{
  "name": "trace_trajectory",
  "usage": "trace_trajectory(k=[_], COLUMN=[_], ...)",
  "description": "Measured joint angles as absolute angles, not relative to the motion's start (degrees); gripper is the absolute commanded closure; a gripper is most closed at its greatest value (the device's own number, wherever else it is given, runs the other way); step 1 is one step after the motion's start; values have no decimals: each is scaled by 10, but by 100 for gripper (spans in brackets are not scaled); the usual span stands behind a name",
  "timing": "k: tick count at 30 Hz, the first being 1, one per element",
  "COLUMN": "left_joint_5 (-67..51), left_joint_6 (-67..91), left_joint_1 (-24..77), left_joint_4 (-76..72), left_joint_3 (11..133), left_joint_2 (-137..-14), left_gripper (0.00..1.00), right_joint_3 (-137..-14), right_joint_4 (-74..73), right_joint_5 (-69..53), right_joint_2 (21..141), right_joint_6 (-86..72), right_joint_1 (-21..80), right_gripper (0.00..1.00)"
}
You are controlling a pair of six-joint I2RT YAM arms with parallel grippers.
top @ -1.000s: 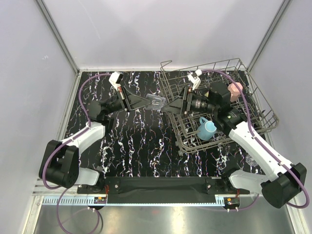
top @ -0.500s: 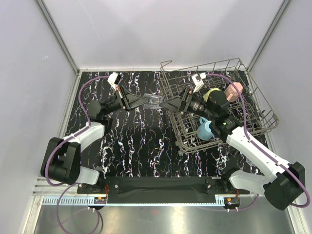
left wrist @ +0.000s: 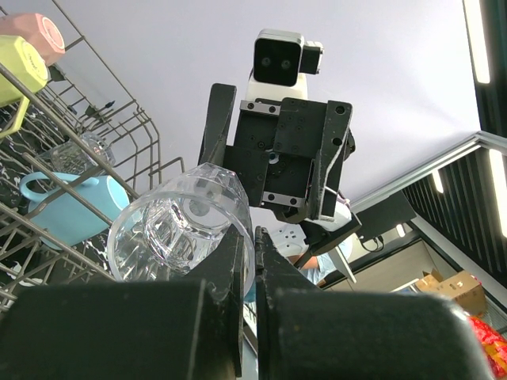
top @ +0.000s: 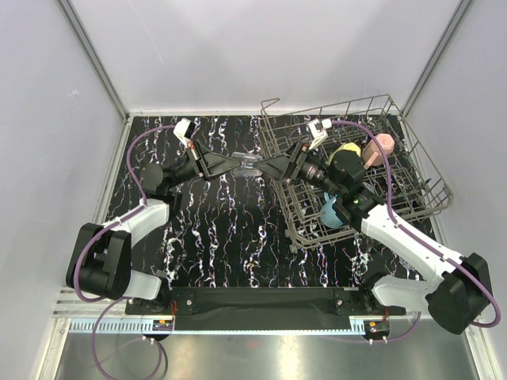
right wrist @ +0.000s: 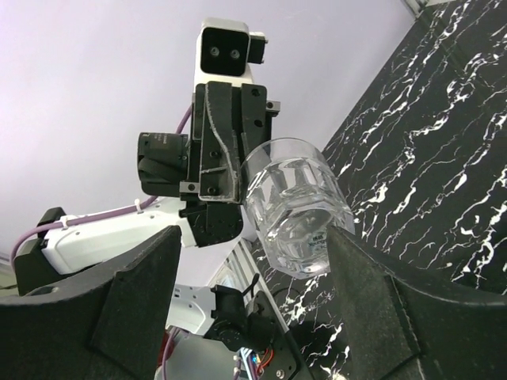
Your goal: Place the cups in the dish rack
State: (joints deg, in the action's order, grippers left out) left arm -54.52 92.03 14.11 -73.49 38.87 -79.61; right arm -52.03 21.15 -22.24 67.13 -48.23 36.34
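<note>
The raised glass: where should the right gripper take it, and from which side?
Probably close across the walls of the glass near its thick base, coming from the dish rack side. The left gripper pinches the rim, so the base end faces the open right gripper.

**Three Cameras, One Meeting Point**

The top external camera sits high behind the arm bases and looks down from afar on the whole bench (top: 230,237) and the dish rack (top: 412,198) at the right. Each wrist camera sits close behind its own fingers and looks along them. The left wrist view looks past the left tool (left wrist: 252,253) straight at the right tool (left wrist: 273,150), with the rack at its left edge. The right wrist view faces back the opposite way. All three views share the clear glass (left wrist: 182,229) between the tools.
</note>
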Motion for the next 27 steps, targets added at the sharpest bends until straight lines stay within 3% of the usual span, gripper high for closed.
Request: trace_trajectory(k=[12, 27], left_joint_5=[-545, -545], left_joint_6=[920, 922], left_joint_1=[138, 136], left_joint_4=[-735, -733], left_joint_3=[389, 389], left_joint_2=[-795, -792], left_gripper=[100, 100], right_joint_3=[-529, -542], right_joint_4=[134, 186], right_joint_5=[-201, -216], right_joint_2=[665, 729], right_joint_6=[-425, -425], right_joint_1=[364, 365], right_gripper=[16, 21])
